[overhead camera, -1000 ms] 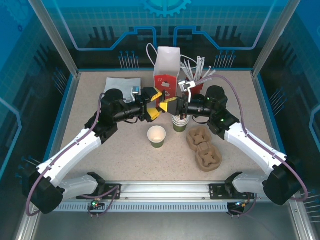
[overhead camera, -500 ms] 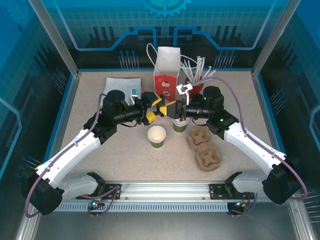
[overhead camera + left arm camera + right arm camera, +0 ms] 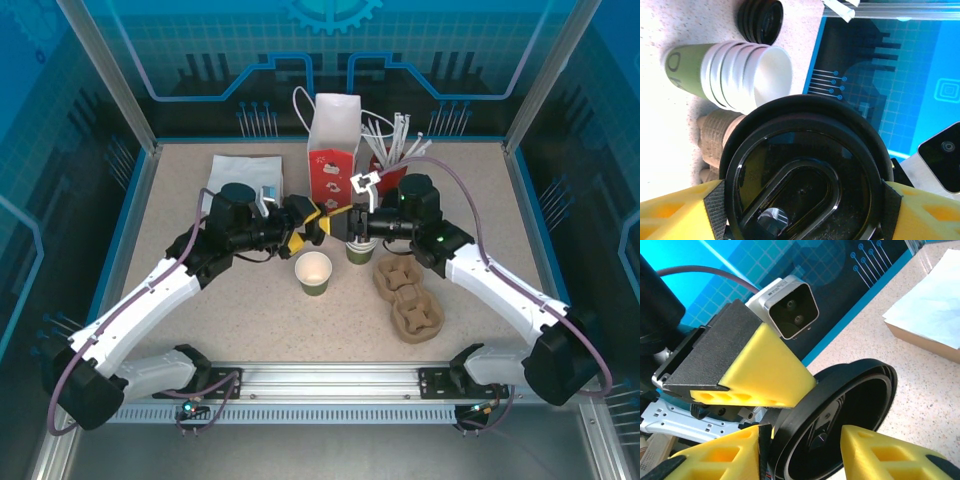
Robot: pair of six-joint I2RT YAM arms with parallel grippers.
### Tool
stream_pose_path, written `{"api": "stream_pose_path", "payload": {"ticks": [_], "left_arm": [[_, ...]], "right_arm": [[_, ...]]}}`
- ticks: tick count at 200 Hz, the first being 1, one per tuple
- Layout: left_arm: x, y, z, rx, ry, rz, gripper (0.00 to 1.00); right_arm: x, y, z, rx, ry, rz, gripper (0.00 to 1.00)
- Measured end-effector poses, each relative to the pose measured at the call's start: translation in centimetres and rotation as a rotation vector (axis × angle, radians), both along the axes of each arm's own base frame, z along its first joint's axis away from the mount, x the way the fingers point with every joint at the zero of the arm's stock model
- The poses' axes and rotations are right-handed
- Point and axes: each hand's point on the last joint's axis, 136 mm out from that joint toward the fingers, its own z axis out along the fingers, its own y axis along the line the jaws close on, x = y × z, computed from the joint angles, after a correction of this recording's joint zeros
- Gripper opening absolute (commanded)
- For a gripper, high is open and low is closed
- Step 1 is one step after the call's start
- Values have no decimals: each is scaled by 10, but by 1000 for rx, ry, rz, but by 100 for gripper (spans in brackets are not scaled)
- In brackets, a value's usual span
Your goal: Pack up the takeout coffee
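The takeout coffee (image 3: 314, 272), a single cream cup with a green lower band, stands open-topped and uncovered at the table's middle. Just behind and above it my two grippers meet around a black lid (image 3: 331, 221). My left gripper (image 3: 313, 222) is shut across the lid's (image 3: 805, 175) full width, its yellow fingers (image 3: 680, 212) pressing opposite rims. My right gripper (image 3: 346, 222) straddles the lid's rim (image 3: 840, 410) with its jaws open; one pad sits near the rim and the other finger (image 3: 890, 455) stands apart from it.
A nested stack of cups (image 3: 358, 248) stands right of the grippers, also in the left wrist view (image 3: 735, 75) beside spare black lids (image 3: 760, 20). The brown pulp carrier (image 3: 407, 295) lies front right. The red paper bag (image 3: 333, 150), a stirrer holder (image 3: 395, 150) and napkins (image 3: 243, 175) line the back.
My right gripper has opened off the lid, which it pinched a second ago. Both grippers shifted slightly; the lid stays in my left gripper.
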Motion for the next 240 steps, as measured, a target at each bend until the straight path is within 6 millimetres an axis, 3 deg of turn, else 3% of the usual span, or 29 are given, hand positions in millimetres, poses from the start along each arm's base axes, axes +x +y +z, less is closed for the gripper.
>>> {"api": "stream_pose_path", "payload": {"ticks": [69, 126, 175, 209, 240], "left_arm": [[1, 6, -6, 59, -9, 12, 75], [0, 21, -22, 186, -11, 36, 75], [-8, 34, -49, 329, 22, 6, 74], [-18, 36, -68, 431, 40, -49, 74], [-25, 35, -79, 530, 45, -95, 74]], "right_arm": [[-2, 6, -8, -19, 17, 6, 53], [-11, -10, -9, -63, -9, -43, 63], [-7, -49, -26, -213, -36, -210, 69], [5, -91, -58, -458, -4, -393, 71], [11, -130, -74, -645, 13, -534, 73]]}}
